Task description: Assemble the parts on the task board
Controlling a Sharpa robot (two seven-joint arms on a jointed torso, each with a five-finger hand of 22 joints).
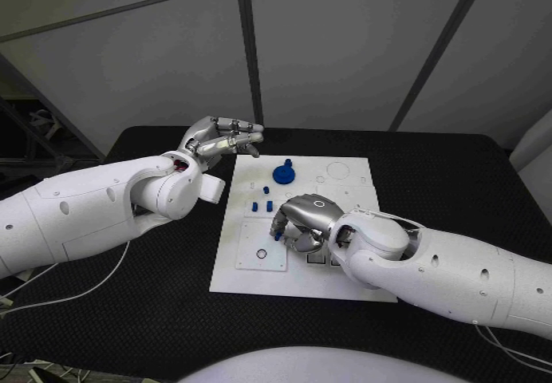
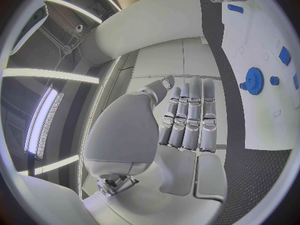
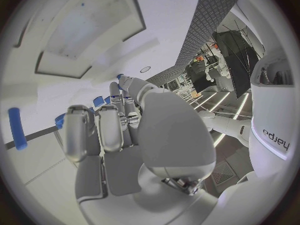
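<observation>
Your right hand (image 1: 309, 223) is curling over small blue parts (image 1: 260, 205) mid task board (image 1: 345, 179); grip unclear. Left hand (image 1: 221, 139) is idling beside it, fingers together, empty.

The robot's white left arm (image 1: 98, 207) is reaching in toward the far left corner of the white rectangular task board (image 1: 345, 171), its silver many-fingered left hand (image 1: 221, 137) hovering just off that corner with fingers straight, close together, and holding nothing. The white right arm (image 1: 448, 267) is stretching over the board's near half, its silver right hand (image 1: 306, 220) curling palm-down onto the board's middle.
</observation>
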